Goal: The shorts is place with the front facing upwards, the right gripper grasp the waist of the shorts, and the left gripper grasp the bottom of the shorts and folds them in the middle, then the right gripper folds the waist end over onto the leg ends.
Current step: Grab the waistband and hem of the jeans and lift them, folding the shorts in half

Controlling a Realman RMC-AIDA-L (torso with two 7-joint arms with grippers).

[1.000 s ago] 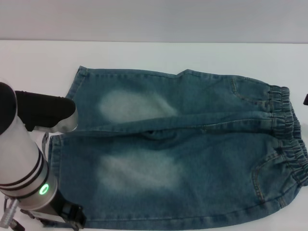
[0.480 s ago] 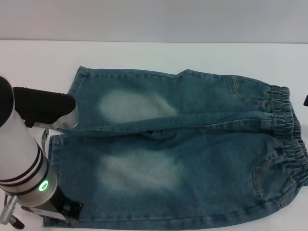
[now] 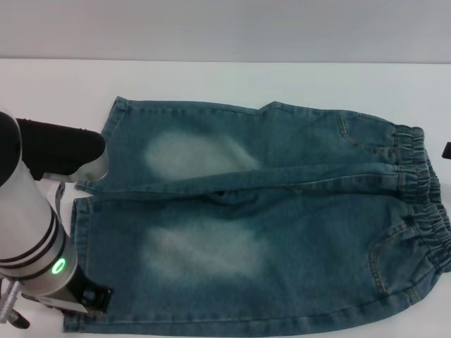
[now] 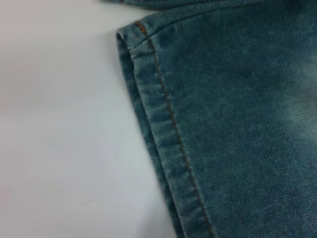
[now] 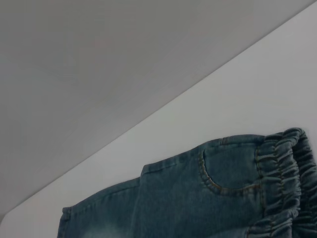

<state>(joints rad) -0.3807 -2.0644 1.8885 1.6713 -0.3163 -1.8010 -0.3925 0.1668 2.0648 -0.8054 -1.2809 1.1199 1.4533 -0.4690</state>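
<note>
Head view: at the far left I am seeing my left arm (image 3: 28, 232), silver-white with black bands and a green ring, reaching down over the near corner of the bottom of the shorts (image 3: 88, 204); the left gripper (image 3: 88, 301) is showing only as a black block at that corner, and I cannot tell whether its jaws are open or closed. The shorts (image 3: 268, 218) are lying flat, front up, across the white table (image 3: 232, 77), leg hems toward my left and the gathered waistband (image 3: 423, 204) toward my right. Pale faded patches are showing on both thighs. At the right edge a small dark sliver of the right gripper (image 3: 447, 150) is showing beside the waistband; I cannot tell its jaw state either. Left wrist view: the stitched hem (image 4: 163, 129) is lying flat on the table. Right wrist view: the waistband and a stitched pocket (image 5: 223, 173) are lying on the table.
</note>
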